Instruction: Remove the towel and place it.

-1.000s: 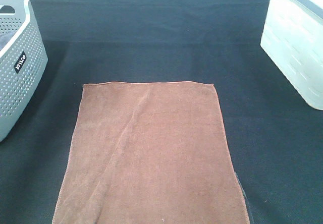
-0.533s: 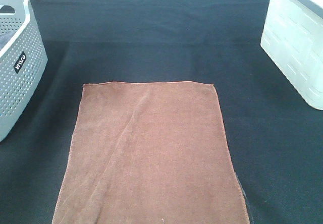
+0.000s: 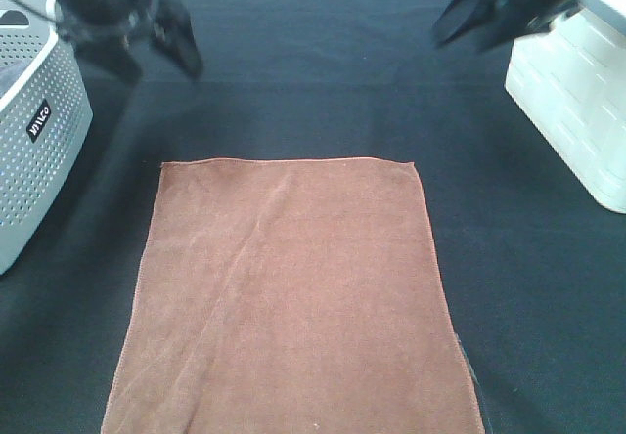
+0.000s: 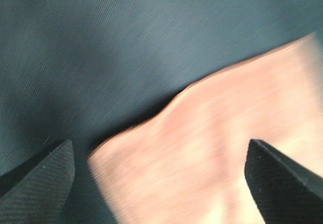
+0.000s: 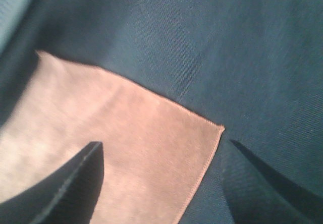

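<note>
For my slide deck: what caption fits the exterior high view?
Towel lies flat on the black table cloth; left gripper and right gripper, both open, hover near its far corners.

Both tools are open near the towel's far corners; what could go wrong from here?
The towel lies flat on the black table cloth, so the left tool or right tool may pinch that cloth too. The right tool is close to the white bin and the left to the grey basket; a swing might clip either.
</note>
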You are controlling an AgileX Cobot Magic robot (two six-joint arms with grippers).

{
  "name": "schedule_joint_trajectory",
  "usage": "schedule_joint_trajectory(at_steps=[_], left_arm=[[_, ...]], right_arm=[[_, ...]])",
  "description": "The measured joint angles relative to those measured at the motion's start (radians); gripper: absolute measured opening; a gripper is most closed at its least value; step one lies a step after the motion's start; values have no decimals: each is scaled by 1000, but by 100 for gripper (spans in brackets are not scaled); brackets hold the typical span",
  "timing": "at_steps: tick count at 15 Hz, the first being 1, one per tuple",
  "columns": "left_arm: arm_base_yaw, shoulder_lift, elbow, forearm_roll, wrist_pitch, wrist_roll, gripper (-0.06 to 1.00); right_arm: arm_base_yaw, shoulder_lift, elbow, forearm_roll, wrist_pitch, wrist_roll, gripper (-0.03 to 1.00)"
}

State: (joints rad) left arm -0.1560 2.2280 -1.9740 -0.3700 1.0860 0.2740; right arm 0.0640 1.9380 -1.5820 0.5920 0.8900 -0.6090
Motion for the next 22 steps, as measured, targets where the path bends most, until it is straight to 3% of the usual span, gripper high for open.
schedule_joint_trajectory(at_steps=[10, 16, 20, 22], left_arm=[[3, 170, -1, 75, 70, 23, 85], [18, 239, -6, -10, 115, 69, 85], [18, 240, -10, 37, 117, 63, 85], [24, 240, -10, 41, 119, 60, 85]], right_arm=[[21, 248, -1, 34, -85, 2, 64], [21, 332, -3, 71, -146, 2, 62], [21, 359, -3, 76, -208, 12, 61], [21, 360, -3, 27, -242, 34, 61]])
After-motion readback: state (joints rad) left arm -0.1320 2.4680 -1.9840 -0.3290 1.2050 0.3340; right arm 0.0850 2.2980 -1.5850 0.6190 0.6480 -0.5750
